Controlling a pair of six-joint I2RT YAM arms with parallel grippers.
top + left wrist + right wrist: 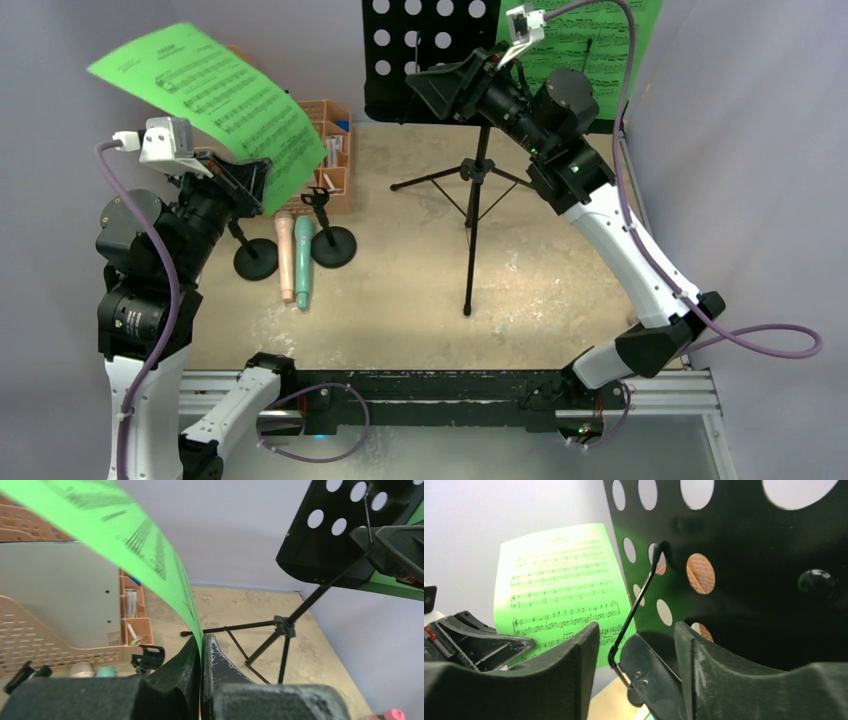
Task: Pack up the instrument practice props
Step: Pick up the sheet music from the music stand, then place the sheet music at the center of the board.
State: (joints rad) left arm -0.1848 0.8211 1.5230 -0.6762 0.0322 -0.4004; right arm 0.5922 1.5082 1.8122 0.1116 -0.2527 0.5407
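The left gripper (201, 645) is pinched tight on one green page (215, 95), held high at the left, its long axis sloping down to the right; music staves are printed, the title too small to read; the right gripper (636, 630) stands apart around the lower ledge of the upright music desk (430, 40).

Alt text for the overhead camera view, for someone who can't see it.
The left gripper holds a green sheet-music page aloft, while the open right gripper reaches the black perforated music desk, where a second green page rests. On the table lie pink and mint toy microphones beside two round-based holders.
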